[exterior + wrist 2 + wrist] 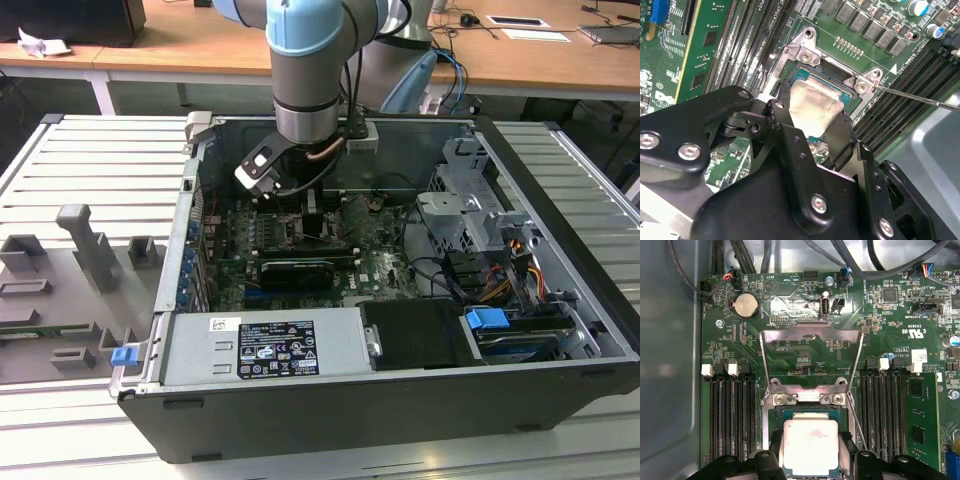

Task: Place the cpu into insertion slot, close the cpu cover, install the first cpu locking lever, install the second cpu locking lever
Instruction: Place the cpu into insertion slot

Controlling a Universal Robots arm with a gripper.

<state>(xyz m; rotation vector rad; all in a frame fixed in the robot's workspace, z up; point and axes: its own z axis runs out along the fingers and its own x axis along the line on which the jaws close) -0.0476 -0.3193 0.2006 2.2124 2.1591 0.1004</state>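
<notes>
The cpu [811, 440], a pale silvery square chip, sits between my gripper's [811, 460] black fingers [774, 452], which press on two opposite edges. It lies over the insertion slot [810, 413], level with or just above the dark socket; I cannot tell whether it is seated. In the second wrist view the cpu [812, 100] is flanked by the fingers [842, 132] above the insertion slot [805, 75]. The cpu cover [811, 332] is swung open, lying back away from the socket. A thin locking lever [920, 98] sticks out beside the socket. The gripper [314, 222] reaches down into the case.
Black memory slots [732, 415] run along both sides of the socket. A green card [700, 50] stands close to the gripper. Also in the case are a black card [295, 270], a drive cage [470, 200], cables [500, 275] and the power supply [265, 345].
</notes>
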